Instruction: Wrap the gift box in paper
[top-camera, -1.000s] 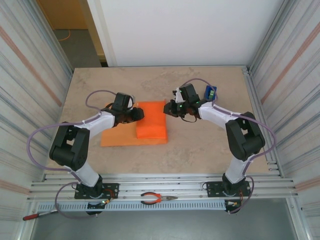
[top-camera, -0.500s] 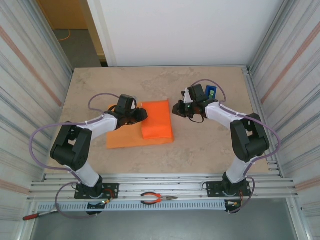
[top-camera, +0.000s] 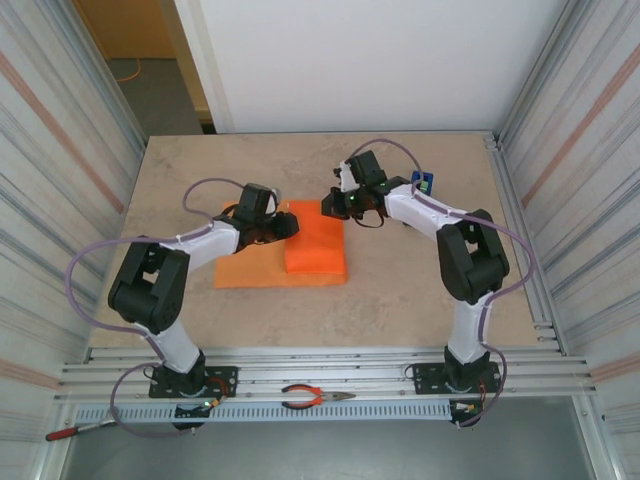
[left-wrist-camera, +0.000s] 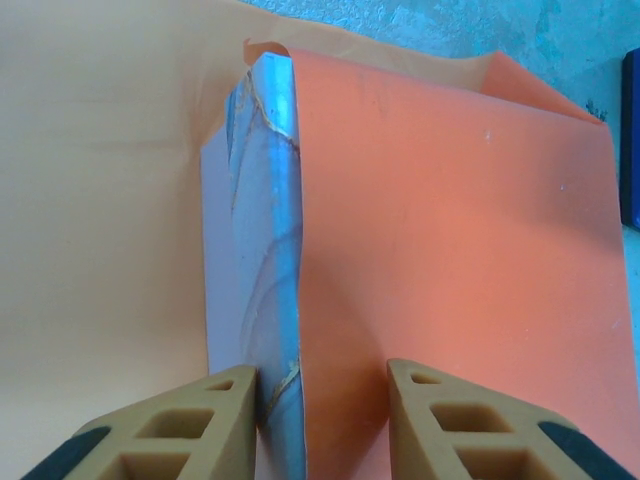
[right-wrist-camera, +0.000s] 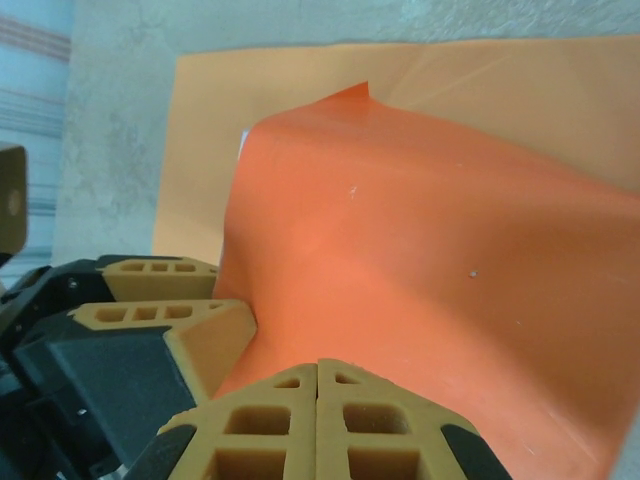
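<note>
Here we are partway into the wrap: the paper (left-wrist-camera: 450, 260) has one flap pulled up and over the top of the gift box (left-wrist-camera: 262, 250), which sits mid-table as an orange-capped block, and that is about all that looks done. In the left wrist view the box's left side face is still bare, its marbled surface showing where the flap stops at the top edge. The rest of the sheet lies flat on the table (top-camera: 400, 300) to the left of the box, not yet brought up. The left gripper (left-wrist-camera: 322, 420) straddles that edge with a narrow gap, one finger against the marbled face and the other over the orange flap; whether it is truly pinching I cannot tell. The right gripper (right-wrist-camera: 318, 405) has its fingers nearly closed, probably with the thin paper pinched between them, right at the draped paper on the box's far-right corner. The flap bulges loosely, with no crisp crease. No tape shows on it, and the blue tape dispenser (top-camera: 423, 183) stands behind the right arm. My read: first fold laid, with the opposite flap, both ends and all the taping left to do.
</note>
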